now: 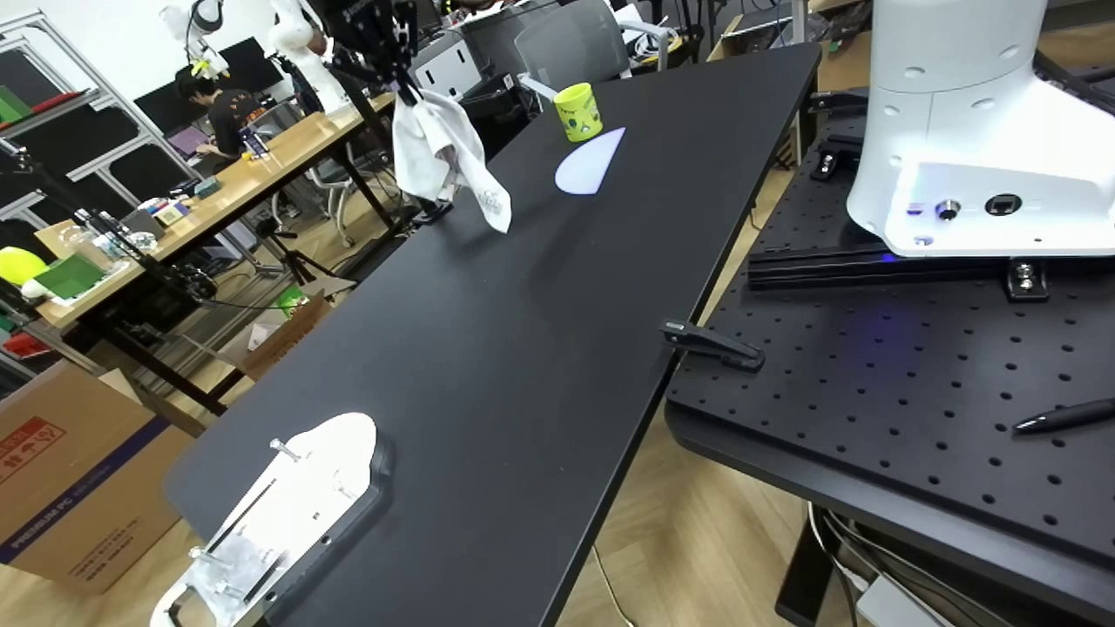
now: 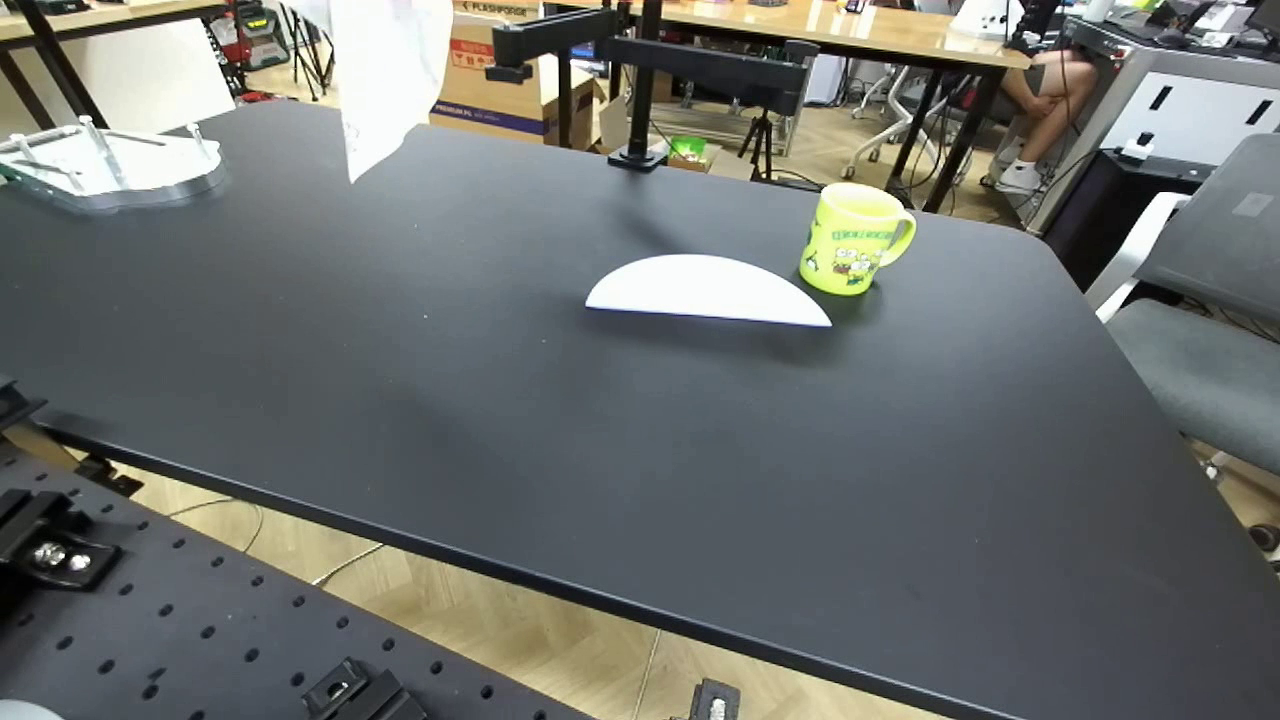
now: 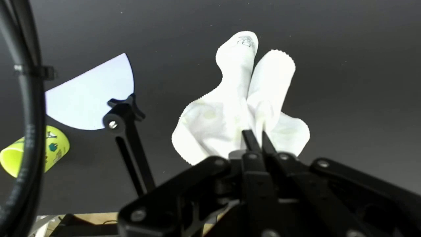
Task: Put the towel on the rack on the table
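Observation:
The white towel [image 1: 435, 144] hangs from my gripper [image 1: 408, 91] above the far side of the black table [image 1: 523, 348]. In the wrist view the towel [image 3: 227, 112] is pinched between the nearly closed fingertips of the gripper [image 3: 257, 136], with its loose corners spread below. In an exterior view the towel's lower part [image 2: 385, 90] shows at the top edge, and the gripper is out of frame there. The white rack [image 1: 305, 479] with upright pegs lies on the table at the near end, well apart from the towel. It also shows at the far left [image 2: 165, 165].
A yellow-green mug [image 1: 579, 113] stands beside a white part-round sheet [image 1: 591, 165] on the table. The mug [image 2: 840, 245] shows its handle in an exterior view. A black post with an arm [image 2: 640, 100] rises at the table's far edge. A black clip [image 1: 714, 344] sits at the table's edge.

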`<control>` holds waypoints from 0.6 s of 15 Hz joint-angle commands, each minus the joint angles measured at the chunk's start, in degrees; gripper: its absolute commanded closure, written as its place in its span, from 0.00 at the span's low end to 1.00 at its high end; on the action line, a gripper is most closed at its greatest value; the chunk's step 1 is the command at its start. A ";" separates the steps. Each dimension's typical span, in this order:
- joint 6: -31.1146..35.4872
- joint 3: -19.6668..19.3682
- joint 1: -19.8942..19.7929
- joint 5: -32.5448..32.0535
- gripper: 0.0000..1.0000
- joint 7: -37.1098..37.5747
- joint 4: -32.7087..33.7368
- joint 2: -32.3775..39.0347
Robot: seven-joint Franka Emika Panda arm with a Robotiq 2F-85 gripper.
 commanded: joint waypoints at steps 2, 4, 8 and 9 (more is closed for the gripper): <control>-5.30 2.50 -4.89 -1.80 0.99 2.79 -0.33 -8.76; -6.74 3.06 -6.93 -1.95 0.99 3.20 -0.74 -12.07; -8.56 2.76 -10.75 -0.07 0.99 2.49 -2.00 -16.76; -8.97 2.58 -11.75 0.06 0.99 2.40 -2.23 -17.27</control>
